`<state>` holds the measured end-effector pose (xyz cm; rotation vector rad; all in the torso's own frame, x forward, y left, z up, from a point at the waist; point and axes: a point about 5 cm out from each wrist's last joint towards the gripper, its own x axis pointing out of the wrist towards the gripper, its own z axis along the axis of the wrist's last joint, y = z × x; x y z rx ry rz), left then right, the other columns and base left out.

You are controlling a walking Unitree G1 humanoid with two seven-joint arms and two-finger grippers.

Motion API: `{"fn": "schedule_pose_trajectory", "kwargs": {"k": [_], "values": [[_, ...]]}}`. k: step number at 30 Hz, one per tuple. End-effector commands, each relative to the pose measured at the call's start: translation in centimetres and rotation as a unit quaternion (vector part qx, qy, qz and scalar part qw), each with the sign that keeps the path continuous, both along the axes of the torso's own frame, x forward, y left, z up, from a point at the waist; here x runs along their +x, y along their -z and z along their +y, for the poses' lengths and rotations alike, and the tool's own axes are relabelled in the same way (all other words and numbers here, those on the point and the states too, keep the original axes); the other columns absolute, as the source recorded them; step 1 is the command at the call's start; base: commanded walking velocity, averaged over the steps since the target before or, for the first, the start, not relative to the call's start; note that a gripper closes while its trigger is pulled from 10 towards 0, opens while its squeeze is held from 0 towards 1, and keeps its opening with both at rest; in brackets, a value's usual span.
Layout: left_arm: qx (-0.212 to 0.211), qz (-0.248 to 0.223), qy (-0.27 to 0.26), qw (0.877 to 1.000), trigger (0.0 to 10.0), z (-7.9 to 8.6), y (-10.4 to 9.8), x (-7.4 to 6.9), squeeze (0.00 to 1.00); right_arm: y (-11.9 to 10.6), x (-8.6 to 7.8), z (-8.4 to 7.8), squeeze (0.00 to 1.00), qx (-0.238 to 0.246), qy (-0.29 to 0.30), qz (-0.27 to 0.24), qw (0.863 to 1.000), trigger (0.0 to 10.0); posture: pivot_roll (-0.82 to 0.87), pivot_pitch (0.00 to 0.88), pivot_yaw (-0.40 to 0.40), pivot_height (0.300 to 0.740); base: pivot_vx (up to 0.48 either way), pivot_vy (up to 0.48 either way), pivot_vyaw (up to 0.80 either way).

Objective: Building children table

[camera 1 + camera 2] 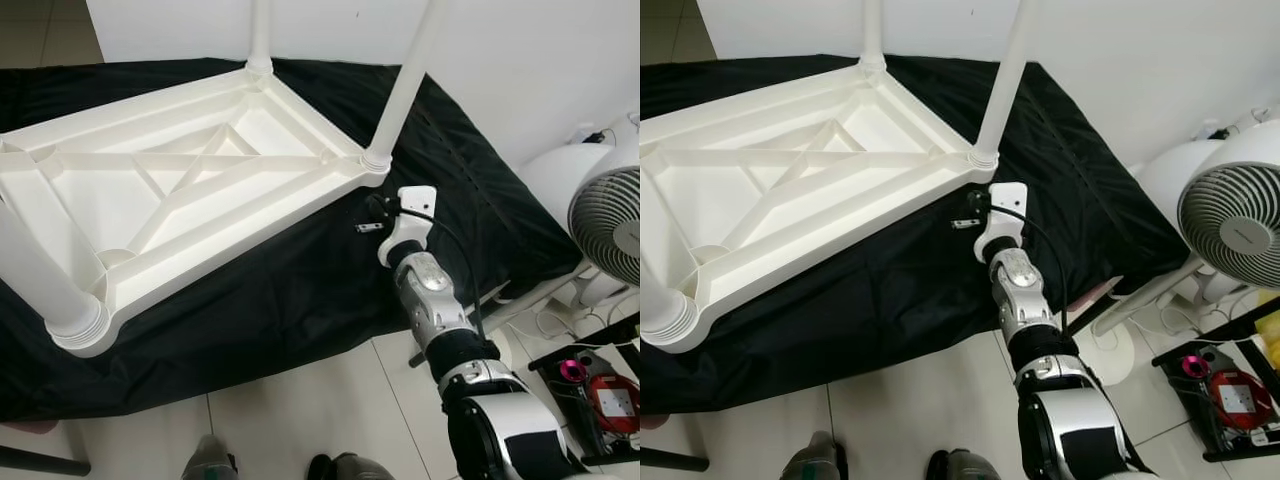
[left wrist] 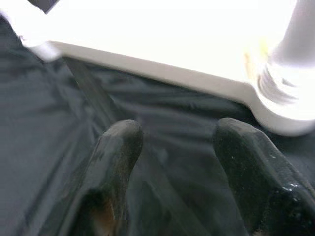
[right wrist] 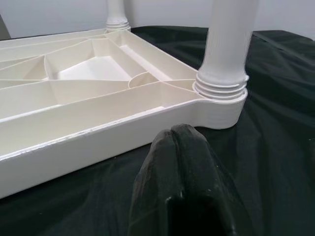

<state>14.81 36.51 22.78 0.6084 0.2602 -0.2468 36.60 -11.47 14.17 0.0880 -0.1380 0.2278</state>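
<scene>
upside-down white plastic children's table (image 1: 190,190) lying on a black cloth (image 1: 300,290) spread over a table on the tiled floor (image 1: 330,410), ribbed underside facing up with diagonal braces crossing the middle – taking up most of the cloth's left and central part, tabletop edge running close to the cloth's near edge on the left

three white legs screwed into corner sockets and standing straight up: far leg (image 1: 260,35) at the back corner near the white wall (image 1: 520,60), right leg (image 1: 405,85) at the corner nearest the cloth's right side, near-left leg (image 1: 40,275) at the corner closest to the cloth's front edge

right gripper (image 1: 375,215) stretched out over the cloth just beside the right-leg corner, apart from the table rim, low above the fabric; in the right wrist view black fingers (image 3: 179,177) pressed together, closed on nothing, pointing at the threaded base of the right leg (image 3: 224,54)

left gripper (image 2: 174,147) low over the dark cloth (image 2: 49,147), fingers (image 2: 115,157) spread apart with bare fabric between them – table rim (image 2: 162,71) and a leg socket just ahead of the tips, not touched

off the cloth's right edge: a white standing fan (image 1: 610,215) and a low rack with a red object (image 1: 615,400) and a pink one (image 1: 572,370); two dark shoe-like shapes (image 1: 210,460) on the tiles at the bottom, too cropped to tell more
</scene>
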Motion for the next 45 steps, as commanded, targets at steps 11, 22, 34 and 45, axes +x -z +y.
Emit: {"fn": "schedule_pose_trajectory", "kwargs": {"k": [11,22,34,45], "values": [[-0.033,-0.152,-0.121,0.98,10.0,0.7,-0.2,5.4,0.0,2.1,-1.3,-1.4,0.0,-0.001,0.032,0.023,0.999,10.0,0.13,0.118,-0.058,0.74,0.0,0.0,0.0],[-0.155,-0.193,-0.07,0.966,10.0,-2.3,0.4,7.4,0.0,1.5,-0.1,-2.7,0.0,-0.01,0.059,0.037,0.998,10.0,0.12,0.099,-0.075,0.74,0.0,0.0,0.0],[-0.253,-0.21,-0.041,0.944,10.0,-6.6,1.9,8.6,0.0,0.5,1.3,-2.6,0.0,-0.011,0.113,0.054,0.992,10.0,0.15,0.11,-0.113,0.74,0.0,0.0,0.0],[-0.313,-0.181,0.084,0.928,10.0,-12.7,2.3,7.6,0.0,-1.0,2.9,-2.0,0.0,0.007,0.132,0.086,0.988,10.0,0.15,0.167,-0.14,0.74,0.0,0.0,0.0]]}}
